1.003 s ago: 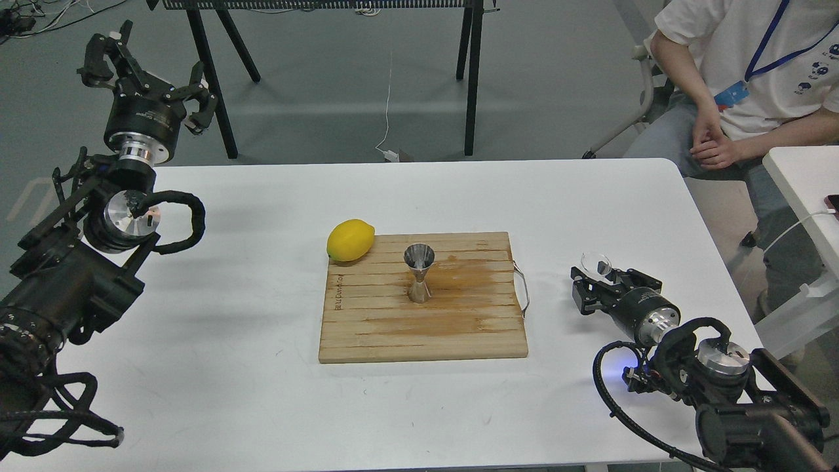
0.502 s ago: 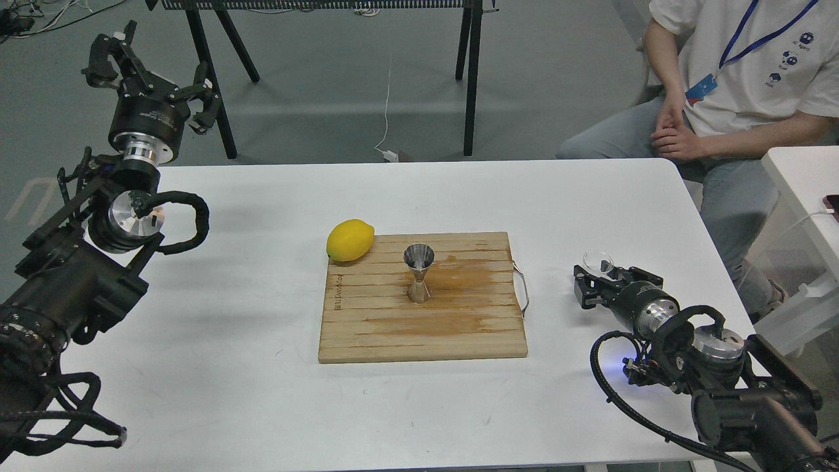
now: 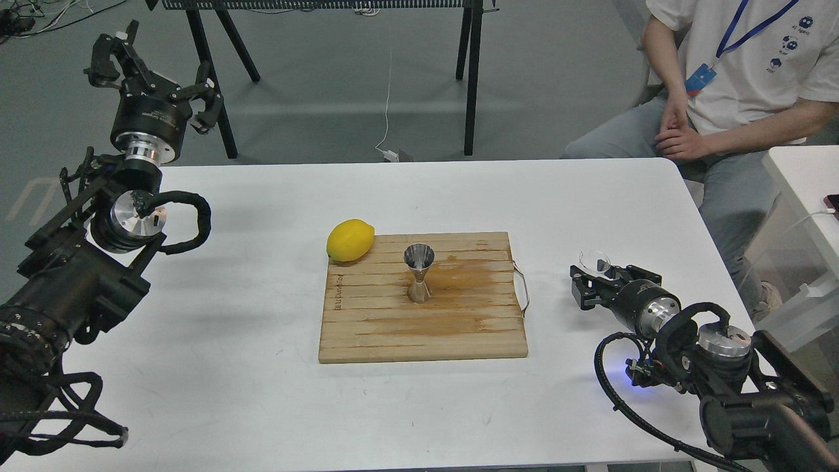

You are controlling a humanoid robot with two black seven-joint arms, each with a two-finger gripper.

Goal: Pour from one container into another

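- The right gripper (image 3: 595, 283), low on the table, is closed around the glass cup (image 3: 595, 262).
- The steel jigger (image 3: 419, 273) stands upright on the board (image 3: 367, 328), near its middle.
- The left gripper (image 3: 152, 75) hangs spread wide, far off.

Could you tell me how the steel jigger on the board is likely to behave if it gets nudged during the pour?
The jigger would probably tip easily: it stands upright, tall over a small foot, with a narrow waist. Its shiny metal looks stiff and likely slippery. Once down, its round cones might roll across the board, which shows no raised edge.

right tool (image 3: 588, 283) shifted slightly, seated person (image 3: 727, 85) resettled
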